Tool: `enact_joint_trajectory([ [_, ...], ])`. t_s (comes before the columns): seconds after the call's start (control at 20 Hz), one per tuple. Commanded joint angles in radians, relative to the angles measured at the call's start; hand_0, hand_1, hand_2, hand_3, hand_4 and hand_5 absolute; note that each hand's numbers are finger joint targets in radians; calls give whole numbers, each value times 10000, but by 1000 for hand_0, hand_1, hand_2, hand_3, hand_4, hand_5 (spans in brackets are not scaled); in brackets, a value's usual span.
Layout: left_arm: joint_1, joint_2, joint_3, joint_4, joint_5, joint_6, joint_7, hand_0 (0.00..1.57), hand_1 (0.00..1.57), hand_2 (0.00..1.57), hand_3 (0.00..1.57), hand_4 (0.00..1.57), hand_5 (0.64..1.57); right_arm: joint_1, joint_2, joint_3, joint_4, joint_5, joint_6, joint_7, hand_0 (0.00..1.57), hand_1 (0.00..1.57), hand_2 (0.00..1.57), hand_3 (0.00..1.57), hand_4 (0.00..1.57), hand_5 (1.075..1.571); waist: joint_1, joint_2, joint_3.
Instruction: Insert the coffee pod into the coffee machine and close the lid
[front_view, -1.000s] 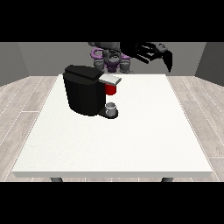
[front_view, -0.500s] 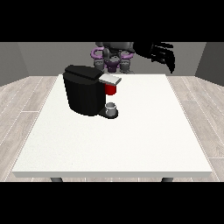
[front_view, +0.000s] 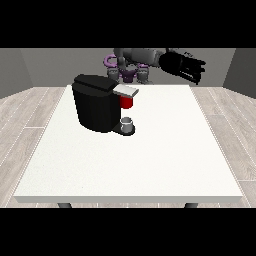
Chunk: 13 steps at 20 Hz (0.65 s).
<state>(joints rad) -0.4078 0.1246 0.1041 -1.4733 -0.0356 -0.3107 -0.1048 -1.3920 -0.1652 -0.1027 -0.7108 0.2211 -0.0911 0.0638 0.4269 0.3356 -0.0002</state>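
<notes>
Up high, the hand at the view's right (front_view: 189, 67) hovers (fingers outstretched).

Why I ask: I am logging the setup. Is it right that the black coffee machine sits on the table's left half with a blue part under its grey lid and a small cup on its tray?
Not quite. The part under the grey lid is red, not blue, as the front view shows. The rest holds: the black coffee machine sits on the left half of the table, with a small cup on its tray.
</notes>
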Motion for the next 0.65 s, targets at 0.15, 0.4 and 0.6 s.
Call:
enact_joint_trajectory([
  [0.15, 43, -378, -289, -288, -251, 443, 227, 0, 0, 0, 0, 329, 1571, 375, 383, -54, 58, -279, 362, -1112, 0, 0, 0, 0, 0, 1571, -455, -120, 2],
  [0.4, 971, -183, 42, -96, 80, 234, 580, 0, 0, 0, 0, 266, 1571, 2007, 1598, 509, -343, -341, 524, -2176, 0, 0, 0, 0, 219, 1571, -1135, -1530, 6],
  [0.6, 977, -99, 192, 1540, -260, 318, -244, 0, 0, 0, 0, 266, 1571, 3052, 1634, 1939, -1130, -1671, 234, -1993, 0, 0, 0, 0, 259, 1571, -1488, -2271, -3],
])
